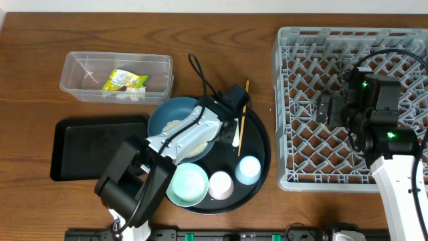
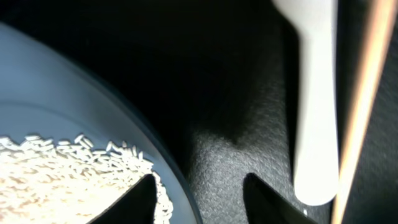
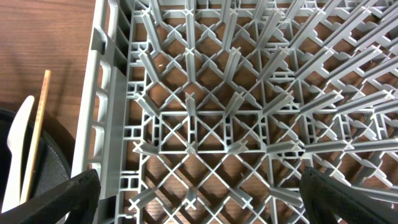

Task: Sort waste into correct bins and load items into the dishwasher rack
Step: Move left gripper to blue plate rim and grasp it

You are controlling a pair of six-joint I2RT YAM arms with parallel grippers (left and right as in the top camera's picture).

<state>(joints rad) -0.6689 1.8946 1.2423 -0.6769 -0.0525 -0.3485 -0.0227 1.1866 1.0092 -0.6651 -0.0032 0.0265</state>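
Observation:
The wide blue bowl (image 1: 170,115) with the heap of white rice (image 2: 68,174) sits on the round black tray (image 1: 257,144). My left gripper (image 1: 224,114) is open and straddles the bowl's right rim (image 2: 199,186), with one finger over the rice and the other outside over the tray. The white utensil (image 2: 317,124) and the chopstick (image 2: 364,112) lie just right of it. The mint-green bowl (image 1: 187,184), pink cup (image 1: 221,185) and pale blue cup (image 1: 248,169) stand at the tray's front. The snack wrapper (image 1: 124,82) lies in the clear tub (image 1: 80,63). My right gripper (image 3: 199,180) is open and empty over the grey rack (image 1: 294,100).
The shallow black rectangular tray (image 1: 90,144) lies left of the round tray, below the clear tub. The rack's left wall (image 3: 99,124) stands close to the utensil (image 3: 15,149) and chopstick (image 3: 37,137). A black cable (image 1: 199,73) loops behind the blue bowl.

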